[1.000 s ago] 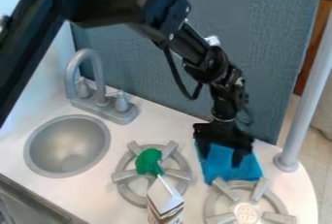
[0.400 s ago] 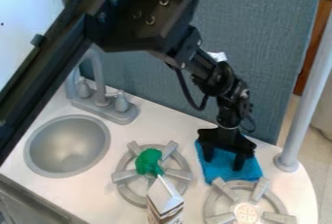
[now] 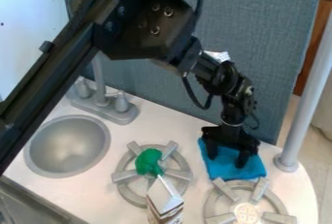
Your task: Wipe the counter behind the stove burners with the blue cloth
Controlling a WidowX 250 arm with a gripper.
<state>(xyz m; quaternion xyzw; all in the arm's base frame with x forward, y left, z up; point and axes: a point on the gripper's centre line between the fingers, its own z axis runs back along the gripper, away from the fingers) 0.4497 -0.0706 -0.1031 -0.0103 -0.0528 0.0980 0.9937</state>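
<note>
Near the right end of the counter, the gripper [image 3: 227,158] points down over the blue cloth [image 3: 222,170]. Its two fingers stand apart, with blue fabric visible between them and their tips at or just above the cloth. The cloth lies flat behind the right burner, its back part hidden by the gripper.
A green toy piece [image 3: 148,161] rests on the left burner [image 3: 184,174], with a carton [image 3: 164,202] in front. The right burner [image 3: 212,203] is at the front edge. Sink [image 3: 68,145] and faucet [image 3: 100,97] are left; a grey post [image 3: 301,106] rises at right.
The gripper has shifted a little to the right, its fingers still apart. The blue cloth has slid slightly the same way. The upper arm has swung right and down in the view.
</note>
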